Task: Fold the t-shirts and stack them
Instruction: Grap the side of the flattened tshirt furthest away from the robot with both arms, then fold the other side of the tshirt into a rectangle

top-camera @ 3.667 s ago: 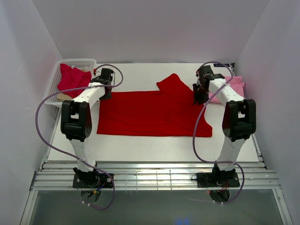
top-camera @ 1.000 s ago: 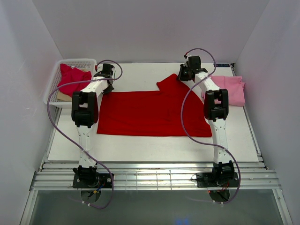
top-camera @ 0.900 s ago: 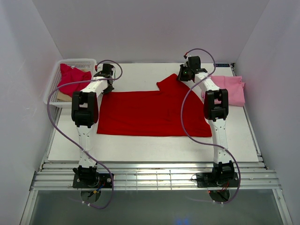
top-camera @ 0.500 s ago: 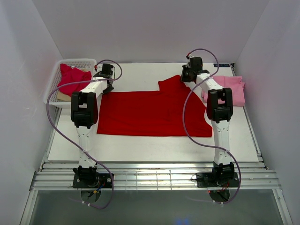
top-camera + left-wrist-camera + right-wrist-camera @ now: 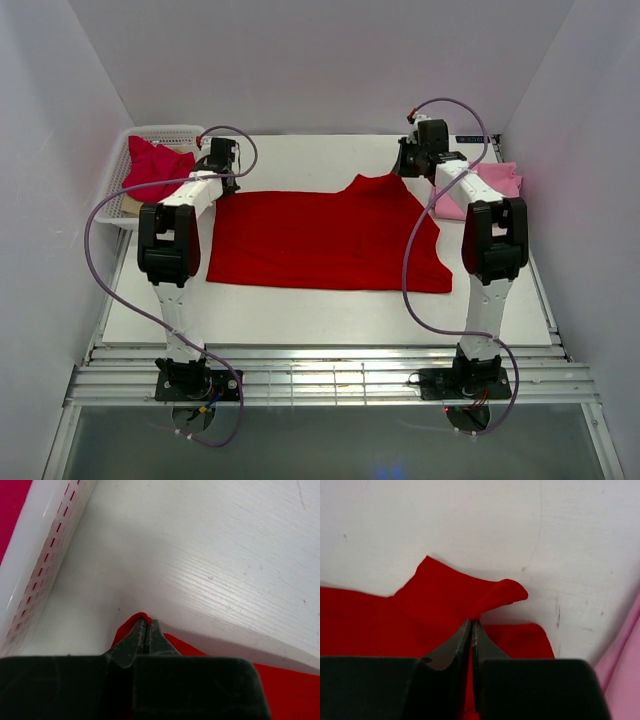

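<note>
A bright red t-shirt [image 5: 320, 240] lies spread flat across the middle of the table. My left gripper [image 5: 222, 185] [image 5: 145, 622] is shut on its far left corner, a tip of red cloth [image 5: 135, 617] showing past the closed jaws. My right gripper [image 5: 405, 170] [image 5: 471, 622] is shut on the sleeve at its far right corner, where a red flap [image 5: 500, 592] curls up. A light pink t-shirt [image 5: 490, 190] lies folded at the right edge, its edge [image 5: 622, 675] showing in the right wrist view. A crimson t-shirt [image 5: 155, 165] sits in the basket.
The white mesh basket [image 5: 120, 165] [image 5: 45, 560] stands at the far left corner, close beside my left gripper. White walls close in the back and both sides. Purple cables loop from both arms over the table.
Both grippers have closed on the red shirt's far corners. The right gripper has moved right with the sleeve, drawing it toward the pink shirt and flattening the bunched cloth.
</note>
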`<state>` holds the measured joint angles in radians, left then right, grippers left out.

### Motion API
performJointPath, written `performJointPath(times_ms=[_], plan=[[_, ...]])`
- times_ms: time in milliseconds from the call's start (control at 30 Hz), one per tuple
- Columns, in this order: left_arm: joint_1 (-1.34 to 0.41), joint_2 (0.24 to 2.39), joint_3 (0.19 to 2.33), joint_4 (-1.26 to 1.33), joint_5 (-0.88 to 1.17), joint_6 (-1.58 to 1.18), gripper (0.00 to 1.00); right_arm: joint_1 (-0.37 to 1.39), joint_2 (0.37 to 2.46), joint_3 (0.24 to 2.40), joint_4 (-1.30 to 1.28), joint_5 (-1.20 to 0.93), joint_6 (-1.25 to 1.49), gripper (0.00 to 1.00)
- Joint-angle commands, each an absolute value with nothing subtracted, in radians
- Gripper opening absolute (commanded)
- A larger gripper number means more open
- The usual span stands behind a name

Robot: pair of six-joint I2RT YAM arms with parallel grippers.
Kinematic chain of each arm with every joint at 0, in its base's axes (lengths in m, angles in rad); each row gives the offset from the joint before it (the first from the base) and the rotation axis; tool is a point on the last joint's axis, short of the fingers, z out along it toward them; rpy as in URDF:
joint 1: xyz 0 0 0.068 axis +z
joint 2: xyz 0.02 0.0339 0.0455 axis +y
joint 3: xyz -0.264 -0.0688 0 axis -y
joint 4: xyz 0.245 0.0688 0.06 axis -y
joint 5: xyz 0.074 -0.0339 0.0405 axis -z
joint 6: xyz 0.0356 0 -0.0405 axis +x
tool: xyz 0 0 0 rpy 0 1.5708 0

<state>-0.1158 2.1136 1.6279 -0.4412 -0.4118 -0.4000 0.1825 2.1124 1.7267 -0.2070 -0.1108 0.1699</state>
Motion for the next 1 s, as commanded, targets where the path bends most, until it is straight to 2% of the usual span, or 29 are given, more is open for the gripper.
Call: performJointPath(times_ms=[0, 433, 967], plan=[[-0.115, 2.008, 1.550, -0.377, -0.368, -0.373, 0.00, 0.184, 2.020, 1.604, -0.189, -0.115, 0.146, 0.08], [-0.115, 1.862, 1.353, -0.314, -0.360, -0.314, 0.00, 0.186, 1.708, 1.251, -0.170, -0.121, 0.144, 0.08], [-0.115, 1.775, 1.229, -0.339, -0.413, -0.293, 0.00, 0.187, 1.448, 1.019, -0.224, -0.080, 0.127, 0.08]])
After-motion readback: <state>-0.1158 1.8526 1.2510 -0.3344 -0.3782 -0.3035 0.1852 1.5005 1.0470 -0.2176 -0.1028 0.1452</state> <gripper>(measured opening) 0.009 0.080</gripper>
